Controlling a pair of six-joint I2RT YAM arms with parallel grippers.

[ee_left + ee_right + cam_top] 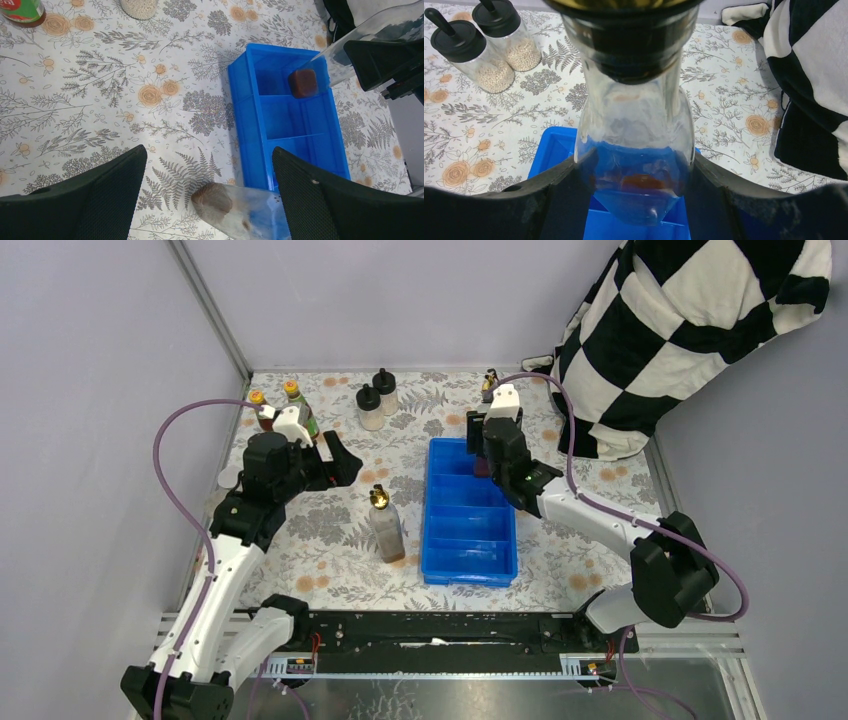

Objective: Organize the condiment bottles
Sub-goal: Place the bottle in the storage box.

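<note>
I see gold-spouted bottle (387, 530) upright on counter (320, 540), just left of blue tray (468, 578). Left hand (207, 165): jaws wide apart, empty, above counter. Right hand (636, 175): clamped on second clear bottle (634, 125), base at tray's far compartment. Beyond: black-capped pair (371, 408), orange-capped pair (298, 405), upright.

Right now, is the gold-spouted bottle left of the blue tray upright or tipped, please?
Upright: the gold-spouted bottle stands on its base beside the blue tray, spout up.
</note>
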